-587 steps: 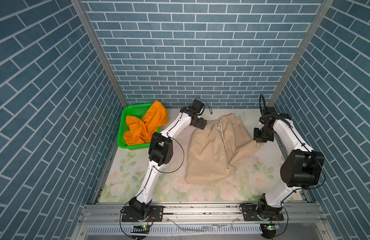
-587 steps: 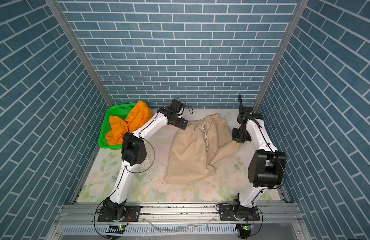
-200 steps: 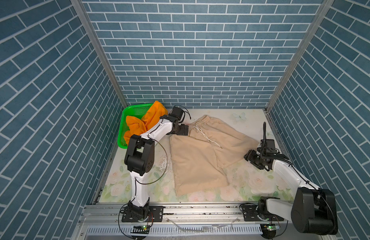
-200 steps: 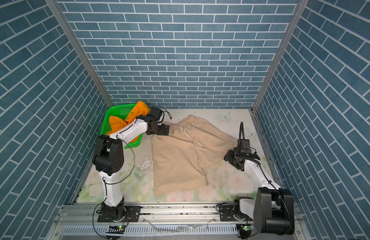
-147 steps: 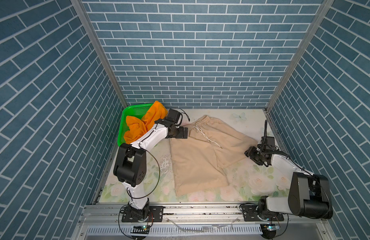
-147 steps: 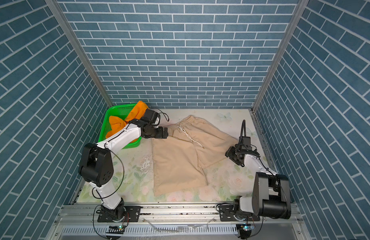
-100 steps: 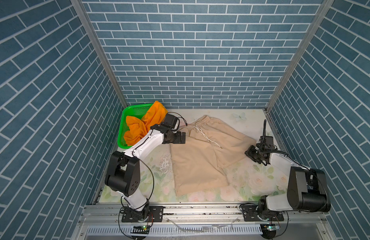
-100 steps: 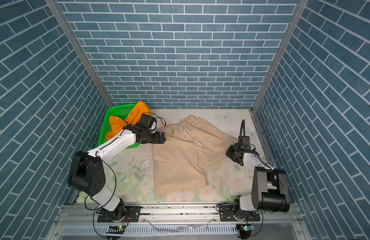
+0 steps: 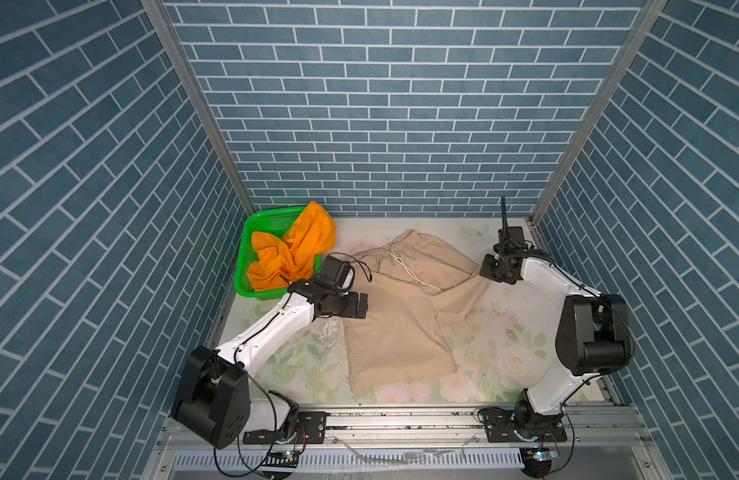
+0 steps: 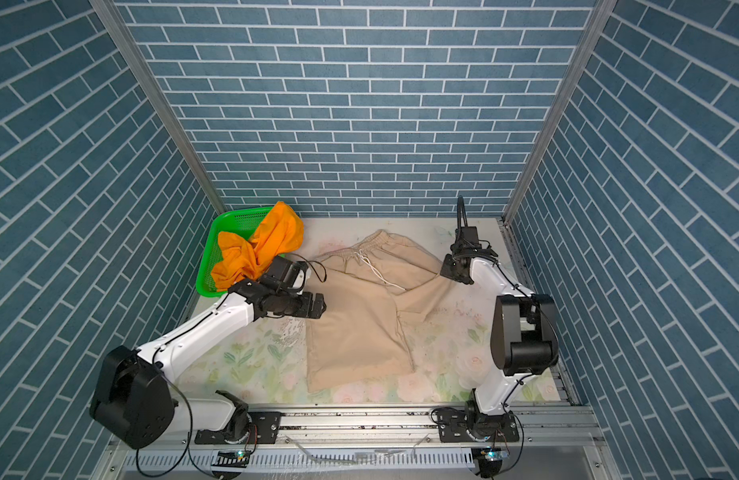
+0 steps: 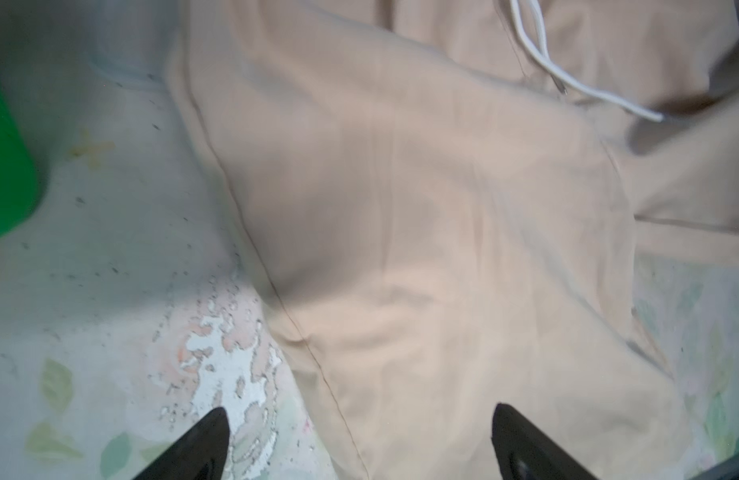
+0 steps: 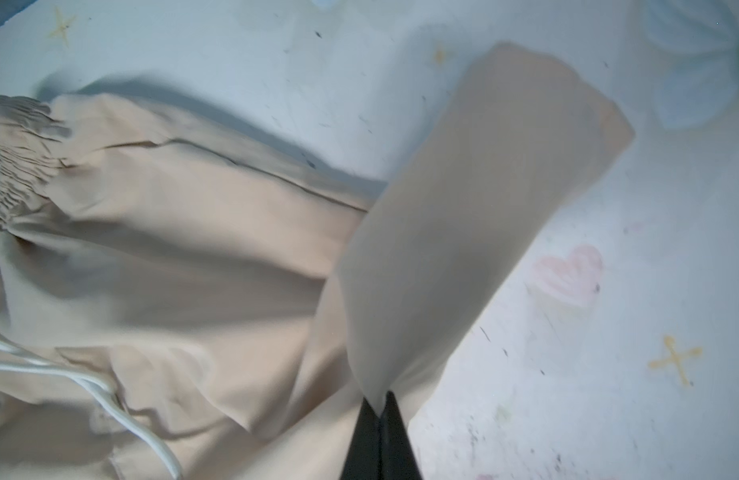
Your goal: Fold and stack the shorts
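The beige shorts [image 9: 401,316] [image 10: 359,320] lie spread on the floral table in both top views, waistband toward the back wall, white drawstring [image 9: 409,270] across the front. My right gripper [image 9: 490,272] [image 10: 450,270] [image 12: 378,405] is shut on the hem of their right leg, and the cloth [image 12: 463,216] hangs lifted from the pinch. Over the left side seam of the beige shorts [image 11: 442,249] my left gripper [image 9: 361,305] [image 10: 318,311] [image 11: 355,419] hovers open, holding nothing. The orange shorts [image 9: 295,253] [image 10: 255,249] lie bunched in the green basket.
The green perforated basket [image 9: 262,222] [image 10: 230,220] stands at the back left corner by the wall. Brick-pattern walls close three sides. A metal rail [image 9: 401,419] runs along the table's front edge. The tabletop print is worn [image 11: 218,345] beside the shorts.
My right gripper shut on the right leg's hem and lifted it toward the back wall. My left arm drew back from the waistband toward the front along the left seam, still open.
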`<action>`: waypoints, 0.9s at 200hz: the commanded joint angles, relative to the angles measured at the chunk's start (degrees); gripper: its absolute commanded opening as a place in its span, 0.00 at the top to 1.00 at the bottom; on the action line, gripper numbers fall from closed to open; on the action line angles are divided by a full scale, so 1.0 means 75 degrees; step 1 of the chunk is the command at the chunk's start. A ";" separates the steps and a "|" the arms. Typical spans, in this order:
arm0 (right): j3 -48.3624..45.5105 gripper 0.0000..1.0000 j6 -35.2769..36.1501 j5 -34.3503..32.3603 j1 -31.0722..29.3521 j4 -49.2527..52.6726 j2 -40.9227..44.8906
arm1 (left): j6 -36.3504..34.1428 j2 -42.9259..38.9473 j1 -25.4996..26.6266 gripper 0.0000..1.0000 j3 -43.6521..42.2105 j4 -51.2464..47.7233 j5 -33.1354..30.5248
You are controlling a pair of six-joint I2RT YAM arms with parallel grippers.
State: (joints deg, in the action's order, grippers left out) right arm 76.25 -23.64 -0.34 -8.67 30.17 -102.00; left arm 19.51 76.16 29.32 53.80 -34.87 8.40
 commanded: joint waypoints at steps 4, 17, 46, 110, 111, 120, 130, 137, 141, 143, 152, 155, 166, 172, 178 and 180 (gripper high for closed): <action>0.1566 1.00 0.0682 -0.0407 -0.0415 0.2081 -0.1493 | -0.0028 -0.0299 0.0629 0.00 -0.0402 0.0013 0.0071; 0.2520 1.00 0.0851 -0.0124 -0.0529 0.2774 -0.2375 | 0.0088 -0.0295 0.0740 0.00 -0.0544 0.0052 0.0162; 0.3732 0.98 0.1078 0.0380 -0.0822 0.3036 -0.3451 | -0.0130 -0.0265 0.1189 0.00 -0.0514 -0.0017 0.0144; 0.3603 0.38 0.1253 0.2406 -0.0839 0.0746 -0.2188 | -0.0221 0.0195 0.1739 0.00 -0.0500 0.0435 0.0299; 0.3591 0.38 0.1265 0.2409 -0.0838 0.0717 -0.2152 | -0.0222 0.0200 0.1745 0.00 -0.0497 0.0433 0.0292; 0.3482 0.37 0.1365 0.2362 -0.0793 0.0660 -0.1856 | -0.0224 0.0245 0.1742 0.00 -0.0505 0.0452 0.0282; 0.3263 0.36 0.1444 0.2143 -0.0737 0.0744 -0.1478 | -0.0233 0.0268 0.1751 0.00 -0.0514 0.0494 0.0327; 0.2991 0.36 0.1483 0.1931 -0.0708 0.0849 -0.1138 | -0.0223 0.0255 0.1752 0.00 -0.0536 0.0535 0.0354; 0.2755 0.36 0.1487 0.1799 -0.0691 0.0892 -0.0919 | -0.0222 0.0241 0.1755 0.00 -0.0551 0.0553 0.0373; 0.2632 0.36 0.1482 0.1729 -0.0686 0.0906 -0.0797 | -0.0222 0.0225 0.1752 0.00 -0.0555 0.0558 0.0375; 0.1952 0.36 0.1466 0.1348 -0.0678 0.1010 -0.0225 | -0.0207 0.0214 0.1755 0.00 -0.0575 0.0583 0.0380; 0.1709 0.35 0.1453 0.1197 -0.0683 0.1049 -0.0041 | -0.0191 0.0203 0.1751 0.00 -0.0576 0.0586 0.0363; 0.0785 0.35 0.1264 0.0783 -0.0684 0.1285 0.0715 | -0.0178 0.0192 0.1753 0.00 -0.0554 0.0540 0.0339; 0.0261 0.36 0.1136 0.0539 -0.0700 0.1418 0.1125 | -0.0197 0.0196 0.1751 0.00 -0.0510 0.0515 0.0373; -0.0288 0.38 0.0988 0.0404 -0.0744 0.1527 0.1541 | -0.0198 0.0197 0.1779 0.00 -0.0465 0.0480 0.0408; -0.0475 0.38 0.0932 0.0390 -0.0758 0.1563 0.1676 | -0.0195 0.0194 0.1796 0.00 -0.0460 0.0478 0.0413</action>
State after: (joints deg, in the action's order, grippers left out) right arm 85.01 -14.68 9.76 -14.06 35.68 -98.61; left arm 18.57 78.11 42.28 50.00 -31.11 10.66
